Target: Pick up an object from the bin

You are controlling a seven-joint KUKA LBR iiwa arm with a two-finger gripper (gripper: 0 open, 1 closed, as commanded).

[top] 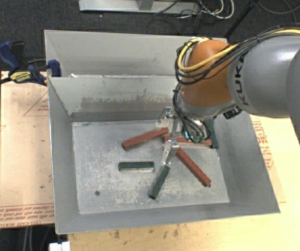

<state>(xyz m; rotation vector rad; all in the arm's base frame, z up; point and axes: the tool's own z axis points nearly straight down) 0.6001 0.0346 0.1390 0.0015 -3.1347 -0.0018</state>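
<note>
1. The arm [275,72] reaches into the bin [113,95] from the right. Its jaws are positioned low over the floor, right of centre.
2. Five loose things lie on the bin floor:
   - a left red stick [145,138], slanted, its right end just beside the jaws;
   - a far red stick [198,143], lying left to right and partly hidden behind the wrist;
   - a right red stick [194,167], running from the jaws toward the near right;
   - a slanted green bar [159,184], its far end just below the jaws;
   - a flat green bar [136,166], left of the jaws and apart from the rest.
3. The three sticks and the slanted green bar converge at one spot, and the jaws are placed over that spot.
4. Jaw state: it cannot be told whether the jaws are apart or together. No thing is seen clamped between them.
5. Which thing is aimed at cannot be determined. The nearest candidates are the right end of the left red stick and the far end of the slanted green bar.
6. Progress, as judged: the approach is complete or nearly so. All five things rest on the floor, so nothing is lifted yet.
7. Remaining, as judged: one thing is to be clamped, then raised clear of the bin walls.
8. Risk, as judged: because the ends crowd together, a neighbour may be pinched or dragged along.
</note>
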